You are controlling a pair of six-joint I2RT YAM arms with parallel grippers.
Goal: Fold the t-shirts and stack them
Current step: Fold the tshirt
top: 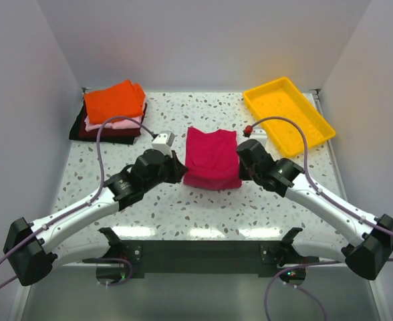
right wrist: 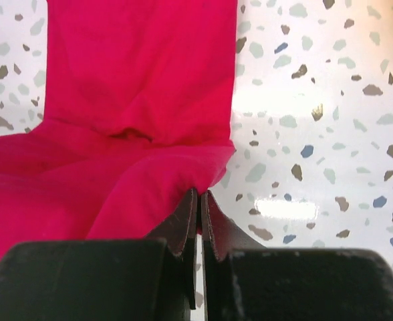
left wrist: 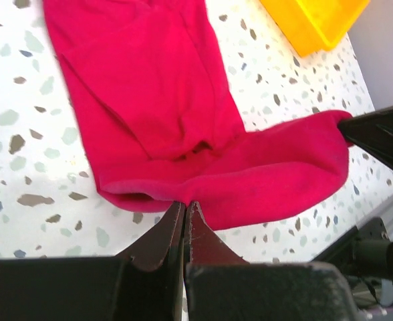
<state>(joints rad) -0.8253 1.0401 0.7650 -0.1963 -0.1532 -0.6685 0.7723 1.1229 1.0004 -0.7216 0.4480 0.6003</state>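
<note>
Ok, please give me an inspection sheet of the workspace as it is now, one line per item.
Surface: speckled white table, no spills seen.
Job's things: crimson t-shirt partly folded at centre; stack of folded shirts, orange on top, far left.
Clutter: yellow tray, far right.
Grippers: left gripper and right gripper each shut on the crimson t-shirt's near edge.
Cables: purple cables loop above both arms, one over the tray's near rim.
Surroundings: plain white walls.

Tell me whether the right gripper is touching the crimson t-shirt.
Touching. The right wrist view shows the right gripper with its jaws shut on the near edge of the crimson t-shirt.
</note>
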